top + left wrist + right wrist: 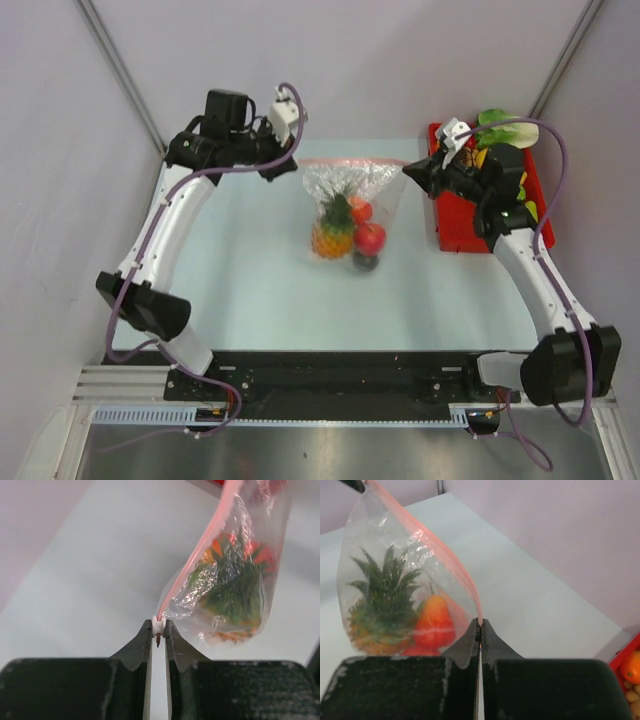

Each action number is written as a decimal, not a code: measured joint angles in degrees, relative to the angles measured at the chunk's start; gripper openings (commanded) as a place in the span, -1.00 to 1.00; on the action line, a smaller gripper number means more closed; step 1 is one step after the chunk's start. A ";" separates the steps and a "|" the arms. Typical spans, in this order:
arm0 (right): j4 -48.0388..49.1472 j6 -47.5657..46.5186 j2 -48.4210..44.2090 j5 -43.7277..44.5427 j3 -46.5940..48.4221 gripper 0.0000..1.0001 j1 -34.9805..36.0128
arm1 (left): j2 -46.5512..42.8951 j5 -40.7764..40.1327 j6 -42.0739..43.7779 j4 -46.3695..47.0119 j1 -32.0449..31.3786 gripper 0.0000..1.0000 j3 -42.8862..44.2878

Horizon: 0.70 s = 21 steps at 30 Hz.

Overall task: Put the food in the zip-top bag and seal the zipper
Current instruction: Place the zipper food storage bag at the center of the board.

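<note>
Both ends of the zipper (352, 161) are pinched! The left gripper (158, 628) has its jaws closed on the white tab (158, 625) at one end, and the right gripper (480, 626) is clamped tight on the other corner. The bag (350, 190) stretches between them, near the middle of the table's (230, 290) far edge, with a pineapple (333, 232) and red fruit (369, 238) inside. The red tray (460, 238) sits at the far right corner.
</note>
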 measured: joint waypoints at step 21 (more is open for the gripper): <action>-18.53 -24.52 13.00 -7.50 -7.61 -1.00 9.25 | -11.13 0.83 6.54 15.54 -2.01 -0.99 -43.32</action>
